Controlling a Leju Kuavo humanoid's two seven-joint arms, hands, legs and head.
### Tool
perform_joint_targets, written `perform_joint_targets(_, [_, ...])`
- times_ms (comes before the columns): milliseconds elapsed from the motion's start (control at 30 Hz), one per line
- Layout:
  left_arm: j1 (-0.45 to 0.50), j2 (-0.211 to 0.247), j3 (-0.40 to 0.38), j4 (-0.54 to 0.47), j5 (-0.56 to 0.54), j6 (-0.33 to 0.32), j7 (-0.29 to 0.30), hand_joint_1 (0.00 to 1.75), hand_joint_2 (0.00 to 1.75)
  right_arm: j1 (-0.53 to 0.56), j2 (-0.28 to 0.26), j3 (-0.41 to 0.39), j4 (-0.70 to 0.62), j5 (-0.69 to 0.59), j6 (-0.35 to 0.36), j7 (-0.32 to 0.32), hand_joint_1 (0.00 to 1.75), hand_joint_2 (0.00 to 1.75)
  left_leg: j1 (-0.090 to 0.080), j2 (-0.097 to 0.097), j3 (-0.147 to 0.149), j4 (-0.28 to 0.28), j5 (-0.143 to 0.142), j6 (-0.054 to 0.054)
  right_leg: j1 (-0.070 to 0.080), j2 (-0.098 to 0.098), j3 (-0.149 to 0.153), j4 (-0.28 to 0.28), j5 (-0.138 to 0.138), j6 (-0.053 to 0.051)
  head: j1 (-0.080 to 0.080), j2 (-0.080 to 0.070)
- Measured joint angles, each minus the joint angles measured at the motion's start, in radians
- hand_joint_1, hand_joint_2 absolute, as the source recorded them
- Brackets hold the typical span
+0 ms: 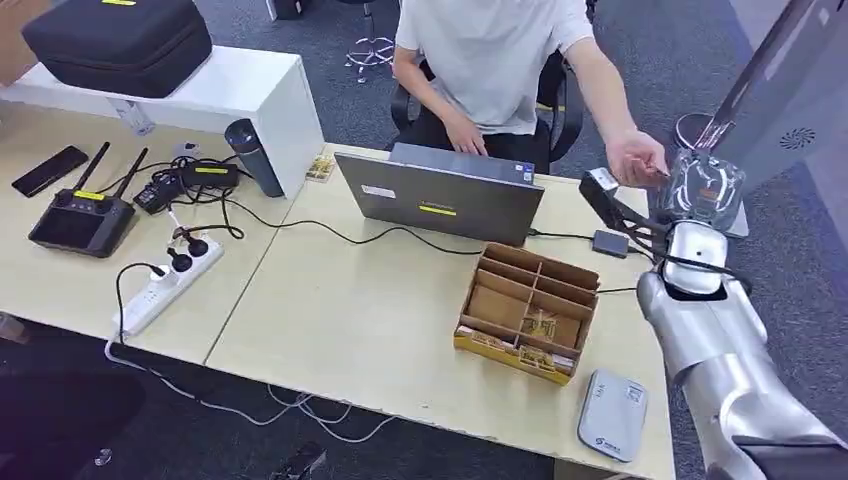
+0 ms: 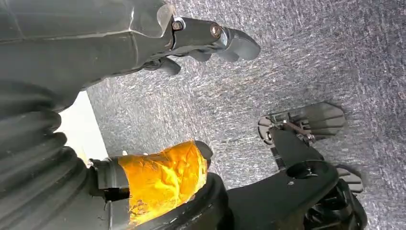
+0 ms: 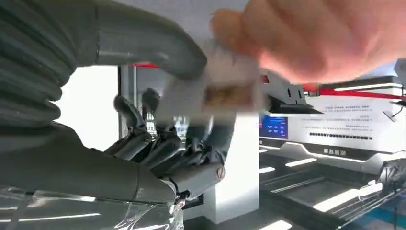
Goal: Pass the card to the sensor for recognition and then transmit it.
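Observation:
My right hand (image 1: 705,190), partly wrapped in clear film, is raised at the table's right end, above the far corner. Up close, a blurred white card (image 3: 225,91) lies between its thumb and curled fingers (image 3: 158,143). A person's hand (image 3: 316,38) grips the card's other end, and that person's hand (image 1: 640,158) reaches over from behind the laptop. Whether my fingers still grip the card is unclear. The grey card sensor (image 1: 612,413) lies flat near the table's front right edge. My left hand (image 2: 119,48) hangs over the carpet, fingers apart, holding nothing.
A cardboard divider box (image 1: 530,310) with several cards stands left of my right arm. An open laptop (image 1: 440,195) sits in front of the seated person (image 1: 490,60). A power strip (image 1: 165,285), cables and a controller (image 1: 80,220) lie on the left table.

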Motion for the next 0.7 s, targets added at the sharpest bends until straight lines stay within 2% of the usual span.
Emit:
perform_joint_targets(233, [0.000,-0.004,0.000,0.000,-0.002,0.021,0.011,0.00,1.75,0.001,-0.005,0.000,0.023,-0.005,-0.072,-0.084,0.00,1.75,0.000,0.001,0.000,0.000,0.000,0.000,0.000,0.000,0.000,0.000,0.000,0.000,0.000,0.000])
perform_joint_targets(333, [0.001,-0.004,0.000,0.000,-0.002,0.021,0.011,0.00,1.75,0.004,-0.006,-0.002,0.022,-0.010,-0.102,-0.133,0.00,1.75,0.000,0.001,0.000,0.000,0.000,0.000,0.000,0.001,0.000,0.000,0.000,0.000,0.000,0.000])
perform_joint_targets(400, [0.003,-0.004,0.000,0.000,0.002,0.022,0.008,0.00,1.75,0.020,-0.007,-0.005,0.007,-0.029,-0.129,-0.189,0.00,1.75,0.000,0.001,0.000,0.000,0.000,0.000,0.000,0.001,0.000,0.000,0.000,-0.001,0.000,0.000])
perform_joint_targets(467, [0.007,-0.004,0.000,0.000,0.006,0.023,-0.001,0.00,1.75,0.058,-0.007,-0.015,-0.039,-0.066,-0.158,-0.271,0.00,1.75,0.001,0.001,0.000,0.000,0.000,0.000,0.001,0.000,0.000,0.000,0.000,-0.001,0.000,0.000])
perform_joint_targets(600, [0.017,-0.004,0.000,0.000,0.011,0.026,-0.007,0.00,1.75,0.140,-0.007,-0.031,-0.141,-0.087,-0.161,-0.314,0.00,1.75,0.000,0.001,-0.001,0.000,0.000,0.000,0.001,0.000,-0.001,0.000,0.000,-0.001,0.000,0.000])
perform_joint_targets(700, [0.024,-0.005,0.004,0.000,0.022,0.027,-0.023,0.00,1.75,0.214,-0.011,-0.041,-0.245,-0.160,-0.159,-0.399,0.00,1.75,0.001,0.000,-0.001,0.000,0.000,0.000,0.001,0.000,-0.001,-0.001,0.000,-0.001,0.000,0.000])
